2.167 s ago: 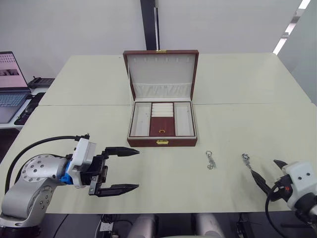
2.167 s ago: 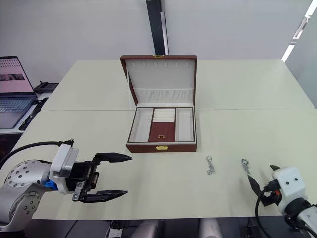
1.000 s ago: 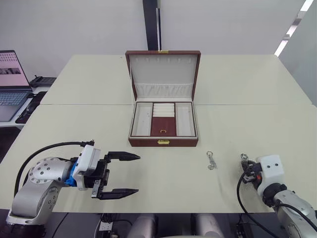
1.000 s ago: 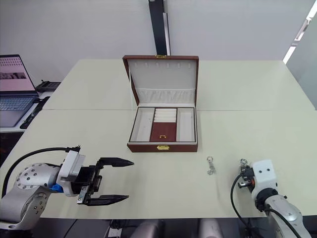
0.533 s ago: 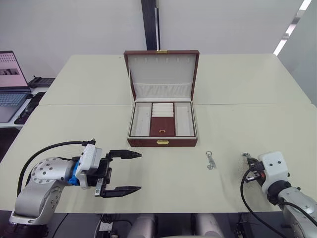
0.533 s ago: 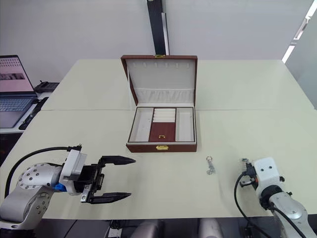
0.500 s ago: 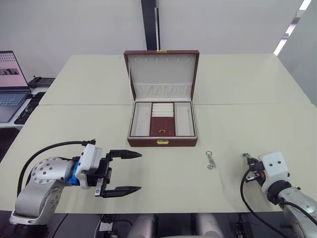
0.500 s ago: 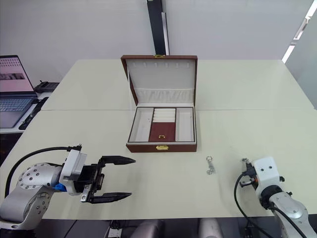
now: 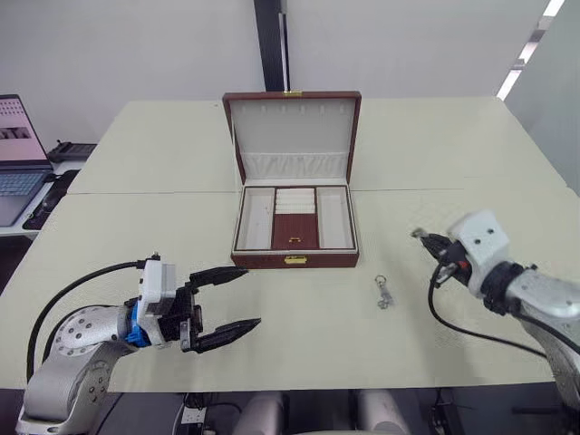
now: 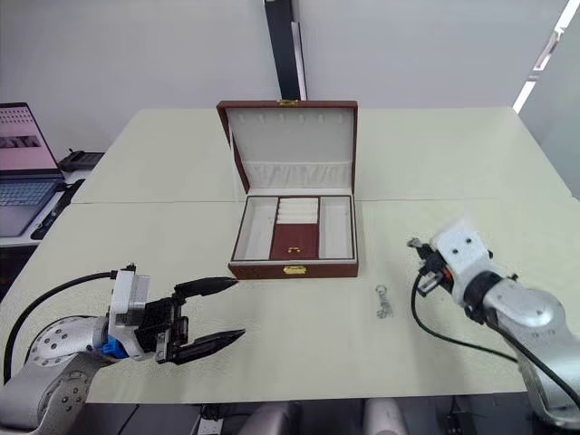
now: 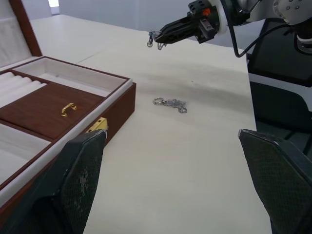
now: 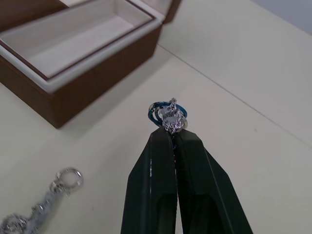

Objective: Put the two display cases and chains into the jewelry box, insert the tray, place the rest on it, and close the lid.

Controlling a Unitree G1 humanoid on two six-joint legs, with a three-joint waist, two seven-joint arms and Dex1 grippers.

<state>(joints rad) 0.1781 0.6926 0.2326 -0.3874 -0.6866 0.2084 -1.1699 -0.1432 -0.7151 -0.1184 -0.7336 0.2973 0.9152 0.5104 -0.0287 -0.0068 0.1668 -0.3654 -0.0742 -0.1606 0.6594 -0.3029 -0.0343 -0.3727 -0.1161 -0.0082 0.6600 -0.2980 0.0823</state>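
A: From the head cameras, what is lying around the jewelry box [image 9: 294, 227]?

B: It is sitting mid-table with its lid [image 9: 293, 134] standing open and the tray [image 9: 294, 218] seated inside. One silvery trinket [image 9: 383, 292] is lying on the table [image 9: 453, 145] just right of the box's front corner. A laptop [image 9: 16, 156] is sitting off the table's left edge.

A: And the arms?

B: The left gripper [image 9: 228, 307] is hovering low near the front edge, fingers spread apart, with bare tabletop between it and the box. The right gripper [image 9: 424, 238] is raised right of the box, pinching the second trinket [image 10: 413, 244].

A: What is the left wrist camera giving?

B: The box's front corner with its gold clasp [image 11: 99, 125] and the tray's gold pull [image 11: 69, 108]. The loose trinket [image 11: 169, 103] is lying close beside the box, and beyond it the right gripper [image 11: 157, 38] is holding its trinket [image 11: 154, 40] in the air. The table edge is running close behind that arm.

A: And the right wrist camera?

B: The fingers [image 12: 161, 170] are pressed together on the trinket [image 12: 170, 116], which is sticking up past their tips. The box's cream side compartment [image 12: 78, 36] is lying ahead, open and unobstructed; the other trinket [image 12: 41, 208] is resting on the table nearby.
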